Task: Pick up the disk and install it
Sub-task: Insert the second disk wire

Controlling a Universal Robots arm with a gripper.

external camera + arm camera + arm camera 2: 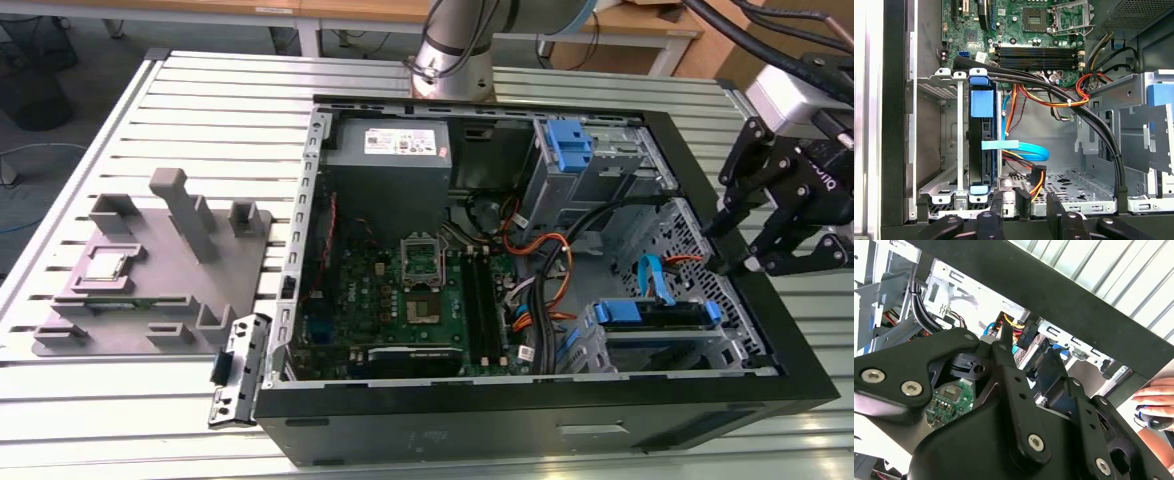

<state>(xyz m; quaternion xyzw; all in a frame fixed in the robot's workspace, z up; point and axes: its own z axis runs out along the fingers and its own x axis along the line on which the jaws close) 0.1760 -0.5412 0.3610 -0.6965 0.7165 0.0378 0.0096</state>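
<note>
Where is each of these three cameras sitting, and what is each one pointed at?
Exterior view: off the arm, looking down on the open computer case; the hand hangs at this view's right.
First wrist view: on the arm, looking into the case at the disk in its bay.
Second wrist view: on the arm, behind the hand's linkage.
All share the motherboard.

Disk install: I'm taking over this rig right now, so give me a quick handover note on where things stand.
Gripper: open, empty, at the edge of the computer case, facing the drive cage.
Disk: standing on edge in the cage, with its blue bracket visible at both ends.
Done: the disk appears placed in its bay, and the gripper is off it.
Left: I cannot tell whether it is fully latched or cabled. The blue data cable lies beside it.
</note>
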